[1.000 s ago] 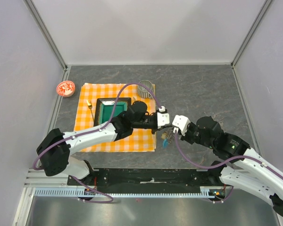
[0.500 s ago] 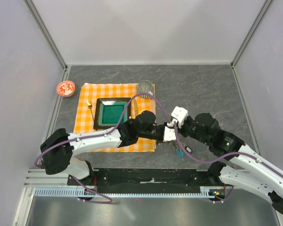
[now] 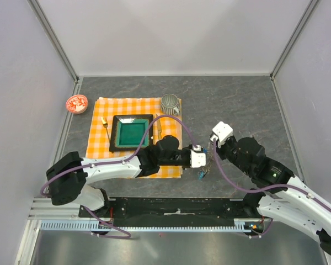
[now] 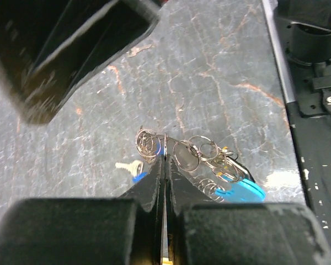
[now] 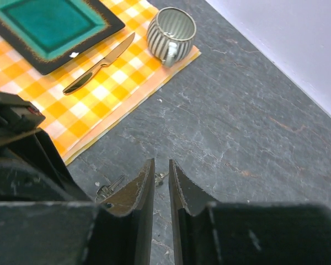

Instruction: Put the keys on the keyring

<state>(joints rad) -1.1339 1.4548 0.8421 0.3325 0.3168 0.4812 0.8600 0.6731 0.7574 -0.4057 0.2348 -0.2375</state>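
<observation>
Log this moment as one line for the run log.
left tool: shut, tips at keyring | keyring: bunched rings, cyan tag at its side | key: loose, left of tips | right tool: narrow gap, grip unclear

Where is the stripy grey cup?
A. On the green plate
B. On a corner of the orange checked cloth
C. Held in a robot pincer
B: the cup stands upright on the far right corner of the checked cloth, apart from the green plate and away from both arms.
</observation>
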